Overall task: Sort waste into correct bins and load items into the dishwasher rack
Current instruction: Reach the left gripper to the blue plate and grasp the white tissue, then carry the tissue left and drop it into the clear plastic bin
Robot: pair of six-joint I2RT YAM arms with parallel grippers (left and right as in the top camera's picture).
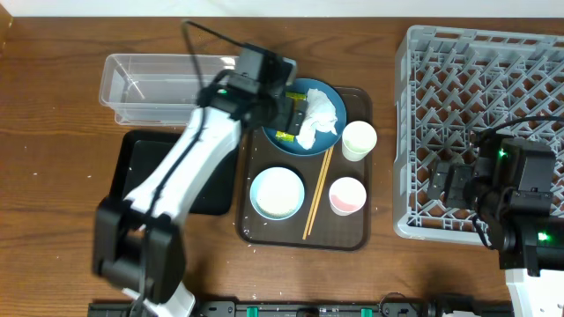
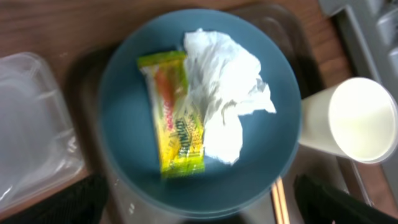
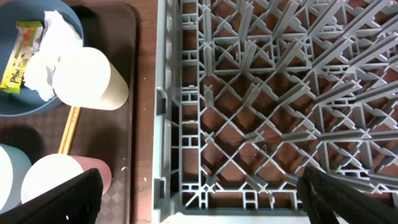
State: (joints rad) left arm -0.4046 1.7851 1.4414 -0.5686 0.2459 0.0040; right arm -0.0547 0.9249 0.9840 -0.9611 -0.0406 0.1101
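Brown serving tray [image 1: 352,236] in the middle of the tabletop [image 1: 53,132]. At the tray's far-left corner, a round blue plate [image 2: 124,143], carrying a yellow-green snack wrapper [image 2: 174,118] laid flat and, touching its right edge, a crumpled white tissue [image 2: 227,93]. Just right of the plate, also on the tray, a white cup [image 1: 359,139] standing upright; toward the tray's near-right corner, a second cup, pink [image 1: 346,195] with a white inside. At the tray's near-left, a pale-blue bowl [image 1: 277,193]; between bowl and second cup, a pair of wooden chopsticks [image 1: 317,195] lying slantwise. Left of the tray, off it: clear plastic tub [image 1: 150,84] farther back, black tray [image 1: 141,167] nearer. Right of the tray, just beside it: grey dishwasher rack [image 1: 493,79]. Left claw [image 2: 200,204] above the plate at the tray's far-left corner, fingers spread wide, gripping nothing. Right claw [image 3: 202,199] off the tray's right side, over the rack's near-left part, fingers likewise wide apart, empty. Rice grains too small to make out.
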